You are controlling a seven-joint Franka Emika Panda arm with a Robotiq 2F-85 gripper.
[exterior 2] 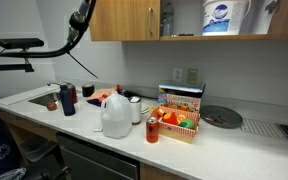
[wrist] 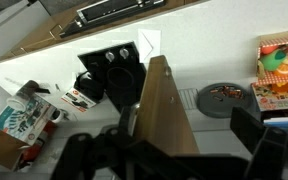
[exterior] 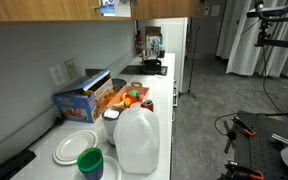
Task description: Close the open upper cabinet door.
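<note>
Your long white bench point(exterior 2: 249, 140) runs under a smooth grey wall, carrying a translucent plastic milk jug point(exterior 2: 115, 115). The flat, light-brown wooden upper cabinet door point(wrist: 169, 100) stands open, edge-on between the dark gripper's point(wrist: 169, 150) fingers, which are spread wide.

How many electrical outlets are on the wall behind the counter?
2. Both are side by side above the colourful box: one outlet nearer the sink, the second outlet beside it. More may be hidden behind objects.
</note>
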